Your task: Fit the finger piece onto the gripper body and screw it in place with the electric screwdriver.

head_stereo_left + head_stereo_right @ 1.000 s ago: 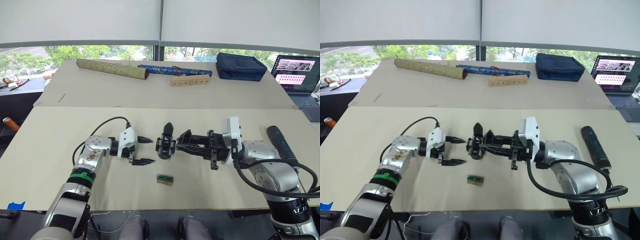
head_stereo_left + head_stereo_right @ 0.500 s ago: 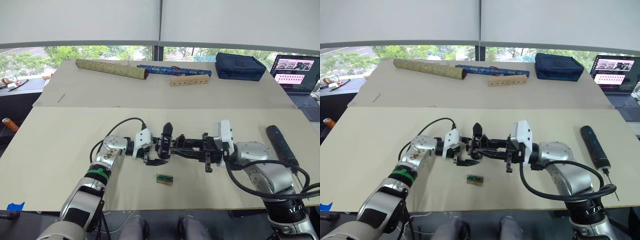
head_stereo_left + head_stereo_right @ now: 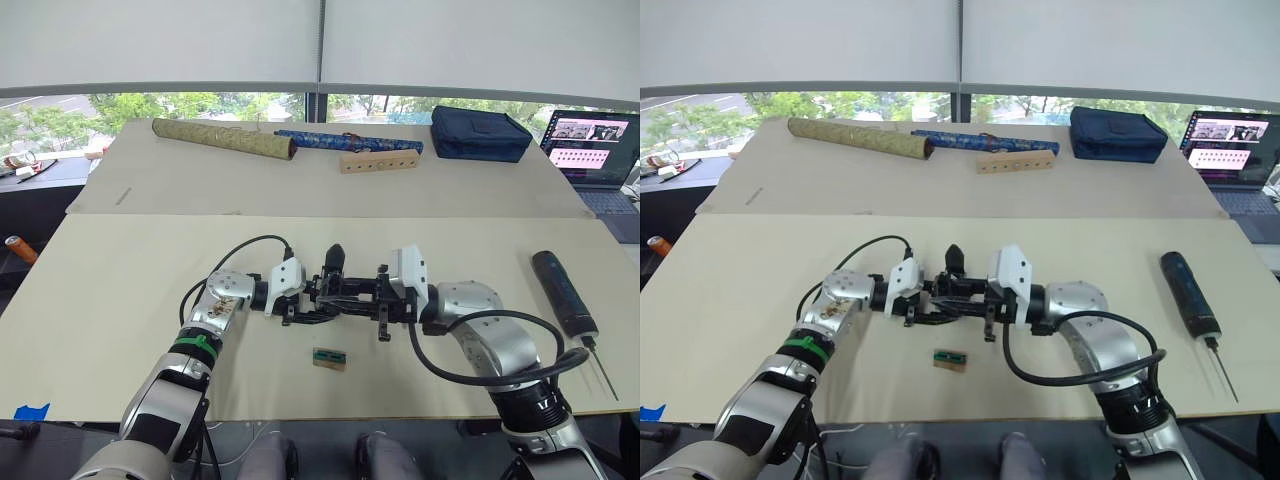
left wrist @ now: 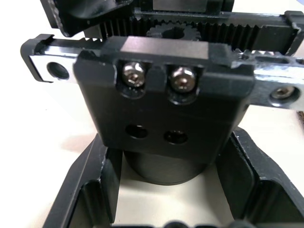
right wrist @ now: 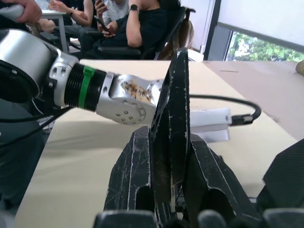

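- The gripper body (image 3: 333, 291), a black mechanical block with a toothed rack, a metal rail and two bright screws on its face (image 4: 161, 104), sits mid-table with one pointed black finger standing up.
- The finger piece (image 5: 172, 123), a flat, scuffed black plastic wedge tapering to a tip, stands on edge, clamped between two black fingers.
- The electric screwdriver (image 3: 565, 294), a thick dark blue-black cylinder with a thin metal bit, lies flat at the table's right side, bit toward the near edge.
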Available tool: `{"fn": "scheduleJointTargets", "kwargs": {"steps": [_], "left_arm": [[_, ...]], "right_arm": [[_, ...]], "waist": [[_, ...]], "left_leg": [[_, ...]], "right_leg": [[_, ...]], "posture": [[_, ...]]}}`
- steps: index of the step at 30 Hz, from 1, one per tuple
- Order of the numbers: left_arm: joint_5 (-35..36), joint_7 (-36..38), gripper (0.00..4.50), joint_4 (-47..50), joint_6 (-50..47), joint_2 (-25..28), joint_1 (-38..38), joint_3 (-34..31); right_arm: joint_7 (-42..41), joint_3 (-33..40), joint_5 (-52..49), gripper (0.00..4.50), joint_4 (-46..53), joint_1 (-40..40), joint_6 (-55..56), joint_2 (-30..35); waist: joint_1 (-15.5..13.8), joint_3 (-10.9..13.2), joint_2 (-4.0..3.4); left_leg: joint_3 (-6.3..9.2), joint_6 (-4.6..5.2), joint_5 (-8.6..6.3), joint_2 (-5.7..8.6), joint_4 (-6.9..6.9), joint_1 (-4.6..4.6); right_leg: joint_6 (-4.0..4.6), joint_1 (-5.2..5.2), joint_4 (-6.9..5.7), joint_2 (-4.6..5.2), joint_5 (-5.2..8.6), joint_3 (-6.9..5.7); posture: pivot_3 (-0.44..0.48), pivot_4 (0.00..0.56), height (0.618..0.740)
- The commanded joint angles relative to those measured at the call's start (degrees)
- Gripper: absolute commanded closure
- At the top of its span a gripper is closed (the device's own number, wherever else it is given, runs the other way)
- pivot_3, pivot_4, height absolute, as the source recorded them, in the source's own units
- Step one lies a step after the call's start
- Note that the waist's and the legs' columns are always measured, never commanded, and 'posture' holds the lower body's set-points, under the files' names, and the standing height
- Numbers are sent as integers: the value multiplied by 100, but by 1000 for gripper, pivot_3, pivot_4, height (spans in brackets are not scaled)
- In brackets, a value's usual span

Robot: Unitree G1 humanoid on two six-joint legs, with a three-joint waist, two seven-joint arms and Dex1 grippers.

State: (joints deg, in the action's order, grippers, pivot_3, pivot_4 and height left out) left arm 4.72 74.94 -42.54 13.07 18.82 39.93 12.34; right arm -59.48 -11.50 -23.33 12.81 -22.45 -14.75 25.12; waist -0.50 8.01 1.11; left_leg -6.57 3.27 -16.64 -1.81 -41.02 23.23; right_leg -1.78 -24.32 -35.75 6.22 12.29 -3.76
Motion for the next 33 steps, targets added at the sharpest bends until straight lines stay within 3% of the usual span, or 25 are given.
{"fn": "scheduleJointTargets", "kwargs": {"steps": [1, 15, 33], "left_arm": [[-27, 86, 2214, 33, -94, 102, -56, 17], [-81, -36, 2214, 46, -152, 111, -166, 40], [-122, -14, 2214, 223, -270, 235, -294, 110]], "right_arm": [[37, -3, 93, 4071, -40, -159, 195, -72], [-10, -176, 306, 4071, -680, -329, 288, -358], [147, -281, 522, 4071, -888, -278, -38, -196]], "waist": [[2, 0, 0], [24, 0, -1], [69, -3, -1]], "left_leg": [[0, 0, 0, 0, 0, 0], [-1, -3, 2, -1, 1, -4], [-1, -4, 2, -4, 3, -14]], "right_leg": [[0, 0, 0, 0, 0, 0], [0, 1, -3, -1, 0, 0], [0, 7, -6, 0, 0, 0]], "posture": [[0, 150, 740], [0, 150, 740], [0, 150, 740]]}}
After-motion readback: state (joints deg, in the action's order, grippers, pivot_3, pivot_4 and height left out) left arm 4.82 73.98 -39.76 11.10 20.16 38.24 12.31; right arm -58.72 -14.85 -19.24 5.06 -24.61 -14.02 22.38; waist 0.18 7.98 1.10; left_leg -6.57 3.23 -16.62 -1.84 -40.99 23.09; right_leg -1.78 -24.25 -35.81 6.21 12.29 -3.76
